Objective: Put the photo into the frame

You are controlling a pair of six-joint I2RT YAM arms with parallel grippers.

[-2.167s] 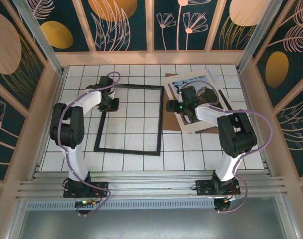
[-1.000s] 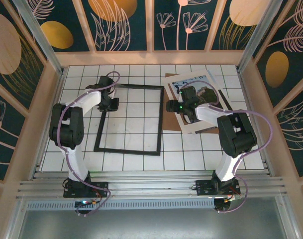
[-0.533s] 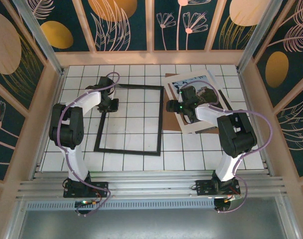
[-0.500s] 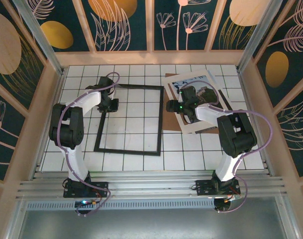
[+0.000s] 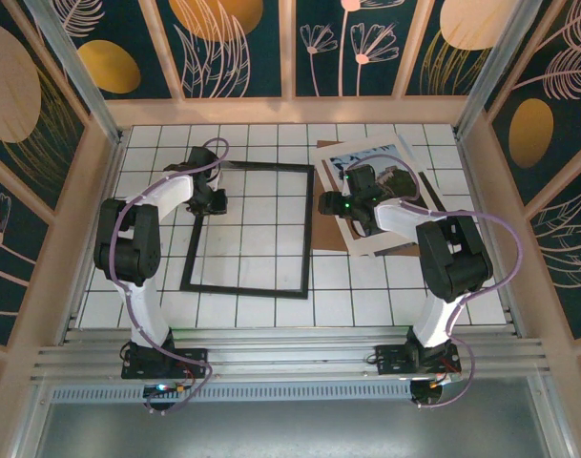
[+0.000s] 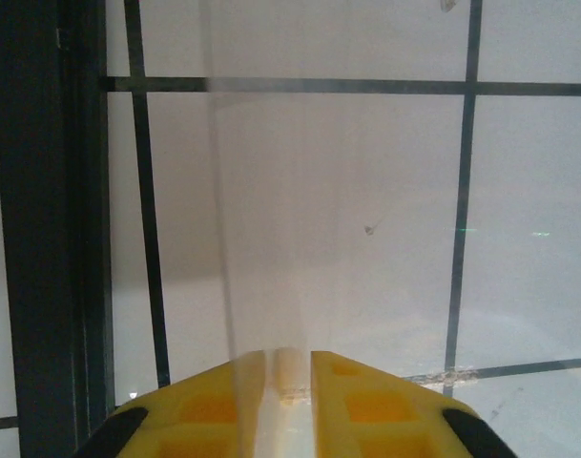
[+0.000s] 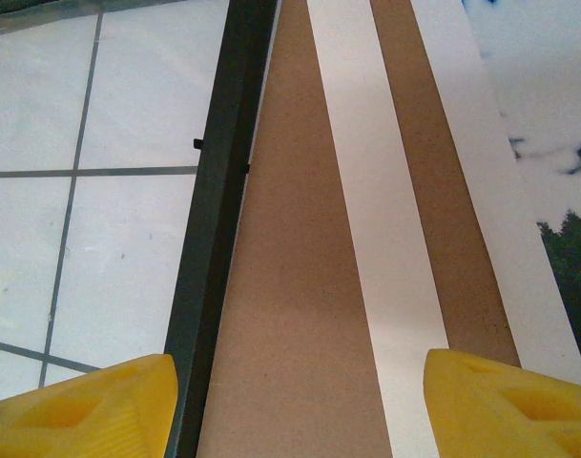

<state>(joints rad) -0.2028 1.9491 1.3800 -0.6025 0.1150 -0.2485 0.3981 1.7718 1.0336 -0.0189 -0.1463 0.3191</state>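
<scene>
The black frame (image 5: 247, 286) lies flat on the tiled table, and its left bar (image 6: 42, 239) shows in the left wrist view. My left gripper (image 5: 217, 198) hovers at the frame's far left corner. Its yellow jaws (image 6: 288, 358) stand a narrow way open around the edge of a clear pane (image 6: 347, 191) over the tiles. The photo (image 5: 390, 224), white-bordered with blue sky, lies tilted at the right on a brown board (image 5: 326, 239). My right gripper (image 5: 330, 202) is open low over that board (image 7: 300, 286), between the frame's right bar (image 7: 214, 239) and the photo (image 7: 519, 191).
A white strip (image 7: 385, 239) crosses the brown board beside the photo. A dark bar (image 5: 429, 196) lies at the stack's far right. Patterned walls enclose the table on three sides. Bare tiles (image 5: 252, 224) show inside the frame.
The left jaws have parted slightly from shut around the clear pane's edge. Neither arm has visibly moved, and the right gripper stays open.
</scene>
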